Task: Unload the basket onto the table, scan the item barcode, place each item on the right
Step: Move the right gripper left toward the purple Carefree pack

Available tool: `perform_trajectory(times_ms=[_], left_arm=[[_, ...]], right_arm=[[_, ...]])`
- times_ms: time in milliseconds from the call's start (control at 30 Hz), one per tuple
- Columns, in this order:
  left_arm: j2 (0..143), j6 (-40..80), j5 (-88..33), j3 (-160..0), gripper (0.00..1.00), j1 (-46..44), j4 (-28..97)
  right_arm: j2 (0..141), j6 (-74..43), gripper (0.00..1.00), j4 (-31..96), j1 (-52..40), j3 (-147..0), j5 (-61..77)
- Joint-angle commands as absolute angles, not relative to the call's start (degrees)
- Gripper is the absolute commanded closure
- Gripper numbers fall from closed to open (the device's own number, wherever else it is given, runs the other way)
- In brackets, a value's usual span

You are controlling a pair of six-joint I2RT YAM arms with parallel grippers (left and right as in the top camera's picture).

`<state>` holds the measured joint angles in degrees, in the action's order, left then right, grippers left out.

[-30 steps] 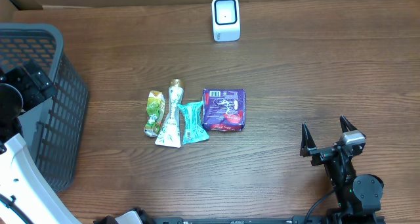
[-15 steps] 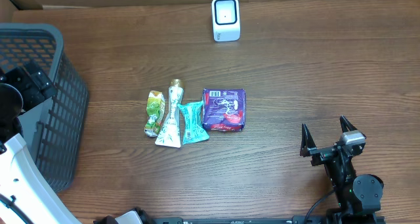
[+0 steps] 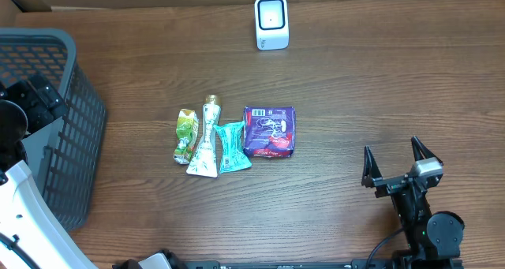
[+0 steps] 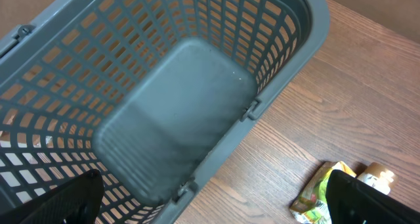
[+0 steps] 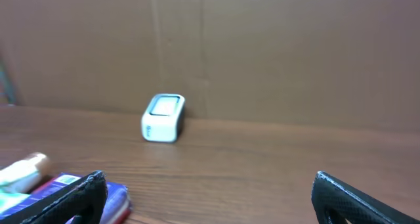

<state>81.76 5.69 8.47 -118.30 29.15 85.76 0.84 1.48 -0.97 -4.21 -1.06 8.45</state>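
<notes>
Nearest, the right pincer [image 3: 390,145] hangs over the wooden tabletop [image 3: 355,80], jaws apart and empty. Leftward, the left pincer [image 4: 211,178], likewise spread, hovers over the grey plastic lattice basket [image 4: 289,66]. Mid-tabletop, side by side, lie a green pouch [image 3: 185,135], white tube [image 3: 205,139], teal sachet [image 3: 233,146] and purple barcoded packet [image 3: 270,131]. Farthest stands the small white box scanner [image 3: 271,22].

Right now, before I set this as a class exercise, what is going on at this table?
Nothing is being handled. The right arm sits at the near right of the table, jaws open and empty. The left arm hangs over the grey basket, jaws open too. Four items lie in a row mid-table: a green pouch, a tube, a teal sachet and a purple packet with a barcode showing on top. The white scanner stands at the far edge; no scan has begun.
</notes>
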Motion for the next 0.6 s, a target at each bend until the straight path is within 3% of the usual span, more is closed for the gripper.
perform_trajectory(times_ms=[0,267,567], left_arm=[[81.8,6.5,9.0,-118.9,0.01,29.2,85.7],[81.8,6.5,9.0,-118.9,0.0,29.2,85.7],[81.8,6.5,9.0,-118.9,0.01,29.2,85.7]], right_arm=[[0.2,1.3,0.0,-2.9,-4.4,-0.5,15.6],[4.3,-7.8,0.0,-4.1,-4.4,-8.3,21.6],[30.9,-14.0,0.0,2.3,-4.4,-26.7,40.6]])
